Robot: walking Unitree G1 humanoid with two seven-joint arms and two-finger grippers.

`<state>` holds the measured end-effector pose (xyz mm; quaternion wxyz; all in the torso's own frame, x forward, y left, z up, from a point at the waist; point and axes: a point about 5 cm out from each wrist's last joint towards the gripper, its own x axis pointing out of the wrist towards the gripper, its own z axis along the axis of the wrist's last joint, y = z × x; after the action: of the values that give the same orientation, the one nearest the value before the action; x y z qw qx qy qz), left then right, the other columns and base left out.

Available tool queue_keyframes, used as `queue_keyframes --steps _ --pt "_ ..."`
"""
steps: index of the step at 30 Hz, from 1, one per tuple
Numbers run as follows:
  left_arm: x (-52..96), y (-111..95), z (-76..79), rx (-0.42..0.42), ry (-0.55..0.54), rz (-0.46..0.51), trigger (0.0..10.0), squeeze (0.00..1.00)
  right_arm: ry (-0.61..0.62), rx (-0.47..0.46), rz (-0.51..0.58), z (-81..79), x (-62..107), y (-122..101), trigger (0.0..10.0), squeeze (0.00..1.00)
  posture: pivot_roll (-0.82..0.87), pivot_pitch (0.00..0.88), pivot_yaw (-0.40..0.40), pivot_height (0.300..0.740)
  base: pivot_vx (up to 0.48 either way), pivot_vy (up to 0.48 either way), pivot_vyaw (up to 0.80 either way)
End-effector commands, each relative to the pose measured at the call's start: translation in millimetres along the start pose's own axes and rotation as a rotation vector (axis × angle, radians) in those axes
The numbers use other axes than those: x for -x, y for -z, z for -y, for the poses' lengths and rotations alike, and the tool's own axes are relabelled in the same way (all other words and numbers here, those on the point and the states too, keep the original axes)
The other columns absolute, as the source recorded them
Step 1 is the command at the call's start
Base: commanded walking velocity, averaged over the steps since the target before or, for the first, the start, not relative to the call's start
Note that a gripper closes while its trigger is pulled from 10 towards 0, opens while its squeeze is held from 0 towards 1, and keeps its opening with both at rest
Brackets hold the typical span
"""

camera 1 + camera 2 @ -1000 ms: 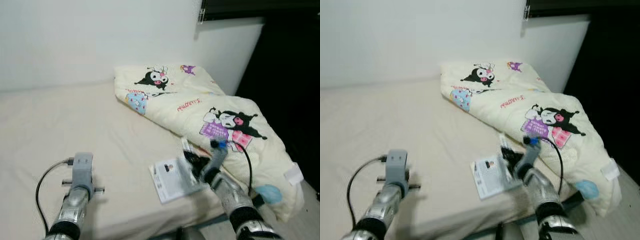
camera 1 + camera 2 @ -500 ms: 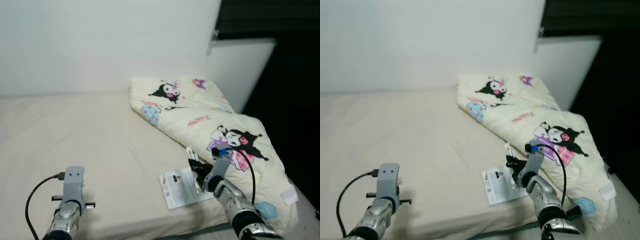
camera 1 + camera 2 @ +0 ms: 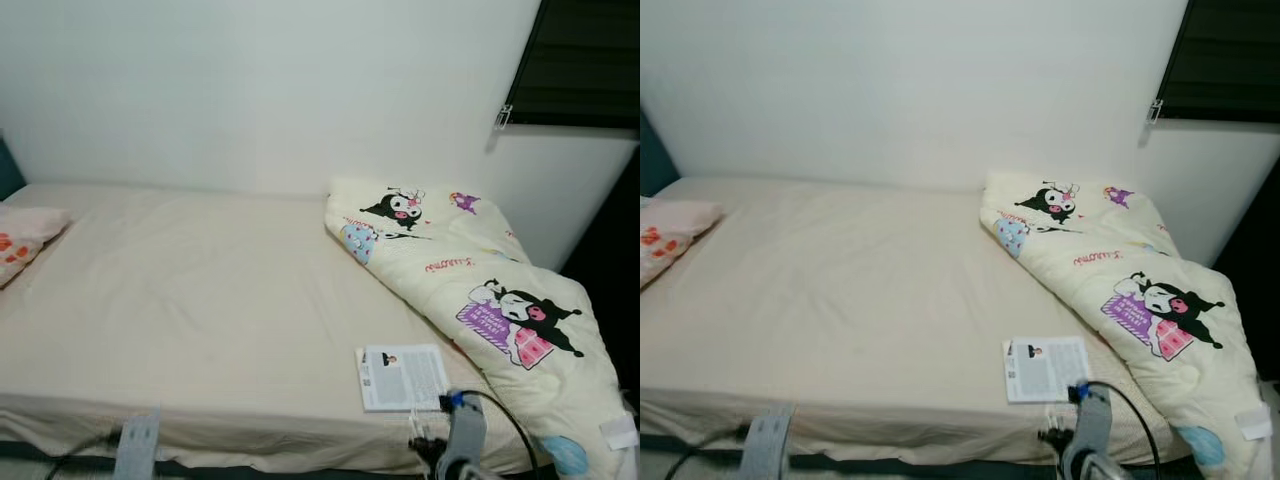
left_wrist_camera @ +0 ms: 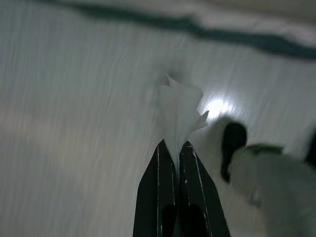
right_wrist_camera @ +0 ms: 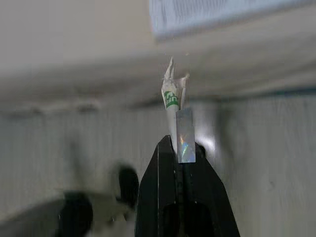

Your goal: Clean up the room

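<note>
Left gripper (image 4: 174,148) clamped on white tissue scrap (image 4: 178,111); right gripper (image 5: 177,148) pinching crumpled wrapper (image 5: 174,103), both low before near bed edge. Booklet (image 3: 403,377) on mattress (image 3: 200,300), near right. Risk: thin scraps slipping, dropping to floor

— Inspector, what did you count on the bed (image 3: 200,310)?

— One bed. On it lay one cartoon-print quilt (image 3: 480,290), one pillow (image 3: 22,238) at the far left end, and one printed leaflet (image 3: 403,377) near the front edge.

— And the robot itself?

— Two grippers. The left gripper (image 4: 174,148) pinched one scrap of white paper (image 4: 178,114). The right gripper (image 5: 177,148) pinched one crumpled wrapper (image 5: 173,101) with green print and a silver strip.

— Anything on the wall?

— One dark window (image 3: 585,60), upper right.
</note>
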<state>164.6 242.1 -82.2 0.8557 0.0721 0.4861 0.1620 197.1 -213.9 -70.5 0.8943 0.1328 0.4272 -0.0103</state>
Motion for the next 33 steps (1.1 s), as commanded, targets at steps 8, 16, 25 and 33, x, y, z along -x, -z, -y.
queue_keyframes --steps 8,16,25,33 --pt "4.4 27 4.3 -0.110 0.045 -0.081 10.0 0.00 0.060 0.037 -0.117 5.9 7.4 37 10.0 0.00 -0.10 0.000 -0.015 0.740 0.000 0.000 0.73" --pt "5.3 32 5.1 -0.160 0.074 -0.089 10.0 0.00 0.089 0.079 -0.167 11.9 12.5 50 10.0 0.00 -0.08 0.000 -0.025 0.740 0.000 0.000 0.73" --pt "4.7 27 8.4 -0.144 0.084 -0.072 10.0 0.00 0.102 0.128 -0.151 20.1 13.2 40 10.0 0.00 -0.06 0.000 -0.030 0.740 0.000 0.000 0.74" --pt "4.8 28 7.1 -0.145 0.091 -0.068 10.0 0.00 0.092 0.161 -0.143 14.0 9.2 33 10.0 0.00 -0.05 0.000 -0.033 0.740 0.000 0.000 0.74"
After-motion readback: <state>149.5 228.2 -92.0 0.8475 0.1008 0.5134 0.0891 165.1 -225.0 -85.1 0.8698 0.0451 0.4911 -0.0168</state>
